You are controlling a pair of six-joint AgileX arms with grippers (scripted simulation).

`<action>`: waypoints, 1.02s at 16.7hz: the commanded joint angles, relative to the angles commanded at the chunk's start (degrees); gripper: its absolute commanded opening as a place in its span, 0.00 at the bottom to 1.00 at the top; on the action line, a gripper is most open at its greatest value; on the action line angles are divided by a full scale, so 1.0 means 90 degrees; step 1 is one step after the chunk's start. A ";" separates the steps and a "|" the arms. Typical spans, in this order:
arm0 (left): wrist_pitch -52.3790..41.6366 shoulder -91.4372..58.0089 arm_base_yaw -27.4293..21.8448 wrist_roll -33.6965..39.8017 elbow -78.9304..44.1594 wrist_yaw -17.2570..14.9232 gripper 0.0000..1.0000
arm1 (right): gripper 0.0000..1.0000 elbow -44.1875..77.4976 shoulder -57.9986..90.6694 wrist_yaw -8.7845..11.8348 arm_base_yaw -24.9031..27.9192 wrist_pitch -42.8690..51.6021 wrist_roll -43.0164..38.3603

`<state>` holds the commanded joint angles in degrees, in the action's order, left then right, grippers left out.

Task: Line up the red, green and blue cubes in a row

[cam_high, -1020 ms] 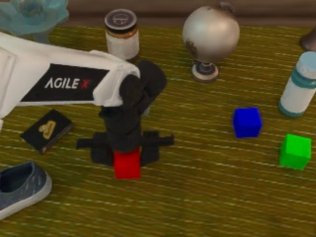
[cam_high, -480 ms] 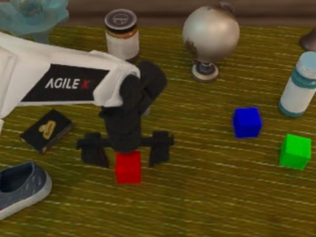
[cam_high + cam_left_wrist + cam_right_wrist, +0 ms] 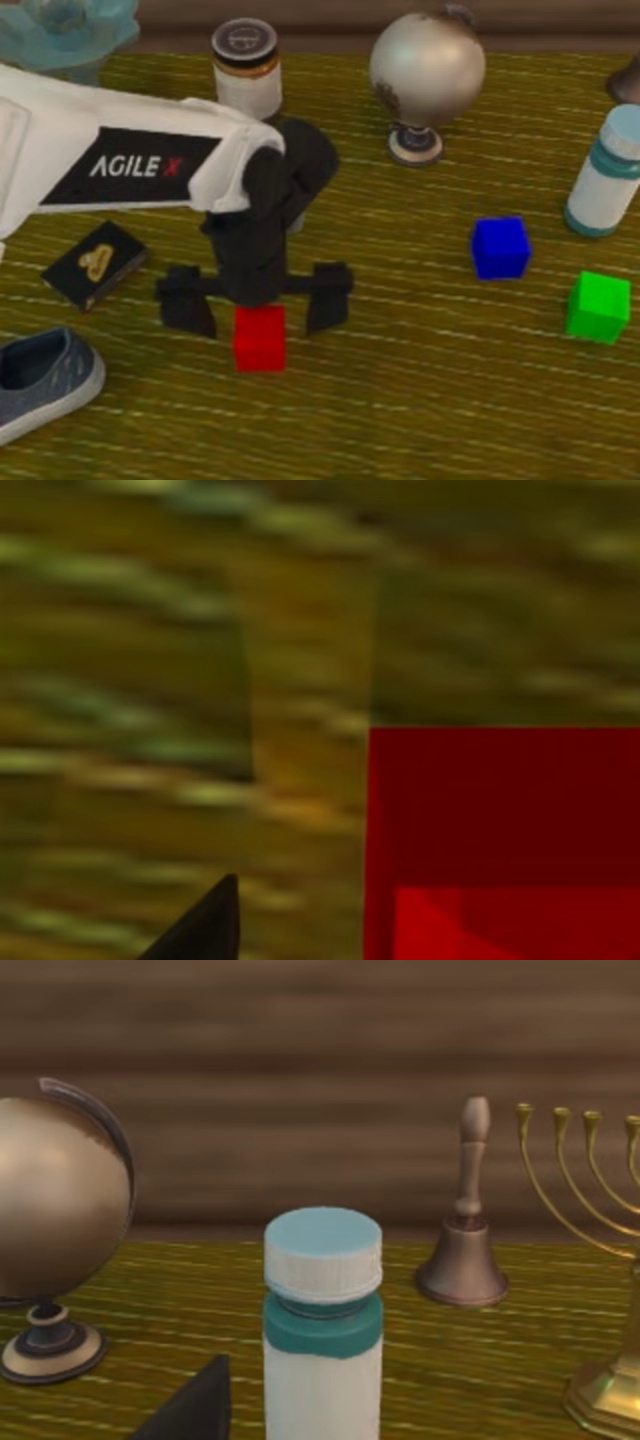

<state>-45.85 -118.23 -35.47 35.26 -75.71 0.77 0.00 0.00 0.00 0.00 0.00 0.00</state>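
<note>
1. My left gripper (image 3: pixel 258 300) hangs over the red cube (image 3: pixel 260 338), fingers (image 3: pixel 188 300) spread wide, one on each side of the cube's far edge and clear of it.
2. Red cube rests flat on the green woven tabletop (image 3: pixel 400 400), left of centre, edges roughly square to the tabletop's sides. A cube has no long axis.
3. In my left wrist view the red cube (image 3: pixel 500 830) fills one corner, with one dark fingertip (image 3: pixel 205 925) beside it, apart.
4. Blue cube (image 3: pixel 500 247) sits right of centre; green cube (image 3: pixel 598 306) lies nearer the right edge, slightly closer to the front. Both are well apart from red.
5. My right gripper: only a dark tip beside the white bottle (image 3: pixel 322 1330); finger state cannot be told.
</note>
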 joint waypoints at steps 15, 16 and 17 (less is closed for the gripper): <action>-0.1211 0.1022 0.0255 0.0011 -0.0440 0.0020 1.00 | 1.00 0.0332 0.0356 0.0010 0.0051 0.0237 0.0274; -0.1053 0.1287 0.0377 -0.0010 -0.0213 0.0032 1.00 | 1.00 0.0542 0.0593 0.0011 0.0078 0.0386 0.0448; -0.0865 0.1620 0.0525 -0.0039 0.0066 0.0045 1.00 | 1.00 0.0794 0.0889 0.0011 0.0109 0.0566 0.0656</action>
<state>-53.64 -103.65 -30.75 34.91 -75.12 1.17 7.15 8.00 0.10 0.98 5.09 5.90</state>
